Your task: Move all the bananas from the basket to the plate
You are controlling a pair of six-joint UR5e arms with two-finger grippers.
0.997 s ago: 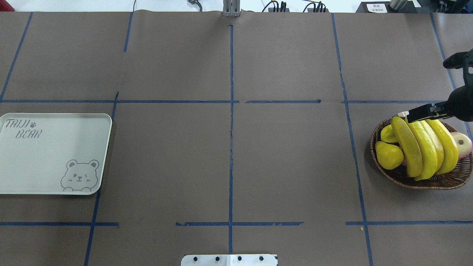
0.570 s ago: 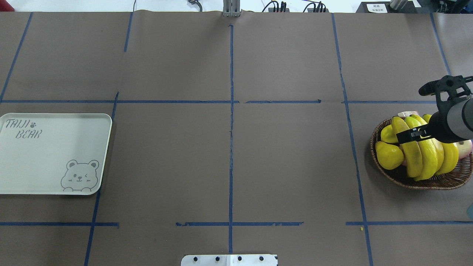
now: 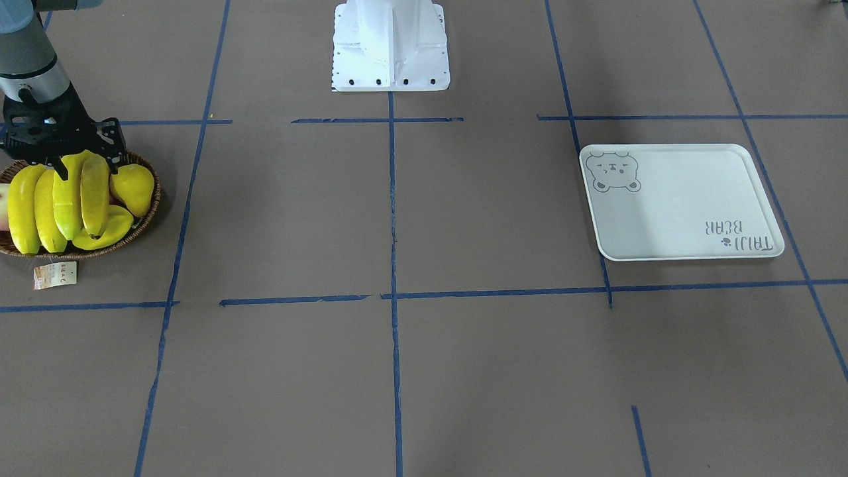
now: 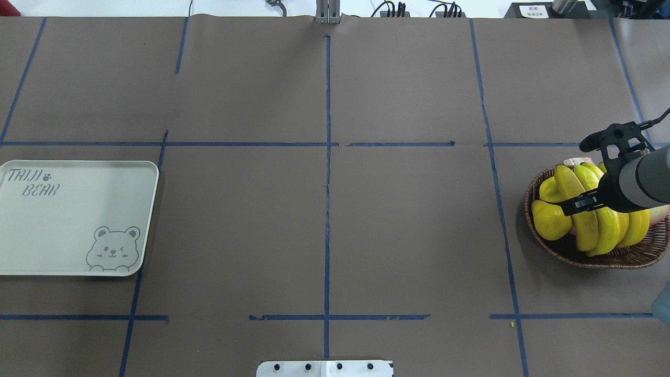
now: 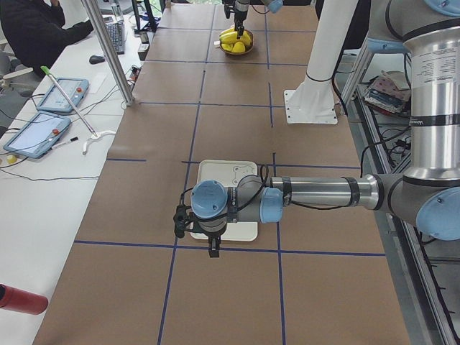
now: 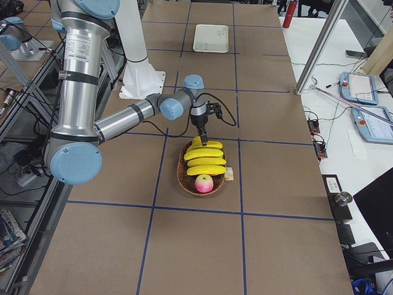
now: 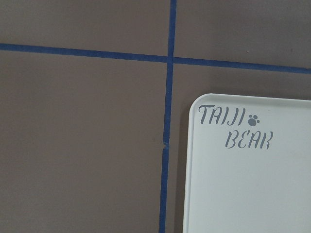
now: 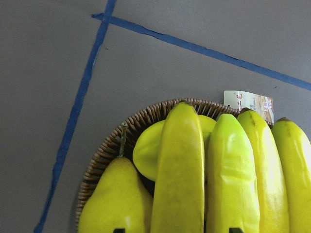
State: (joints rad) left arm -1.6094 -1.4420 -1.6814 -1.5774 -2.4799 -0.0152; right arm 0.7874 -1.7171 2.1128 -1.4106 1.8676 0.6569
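Four bananas (image 4: pixel 602 235) lie side by side in the basket (image 4: pixel 607 260) at the overhead view's right edge, a pear (image 4: pixel 550 220) just beside them; the plate (image 4: pixel 68 220) sits well apart at the left edge. You see the right gripper (image 4: pixel 578 203) low over the bananas, its jaws spread across the banana nearest the pear and still open. In the front-facing view its black fingers (image 3: pixel 63 173) stand among the banana ends nearest the robot, and a paper tag (image 3: pixel 55 275) lies just by the basket. In the left side view the left gripper (image 5: pixel 213 248) hangs over the plate's edge; you cannot tell how its jaws stand. The right side view shows a pink fruit (image 6: pixel 204 183) at the basket's near end. Your left wrist camera shows a plate corner with lettering. Your right wrist camera shows two dark fingertips (image 8: pixel 119 230) wide apart, one banana and part of another between them.
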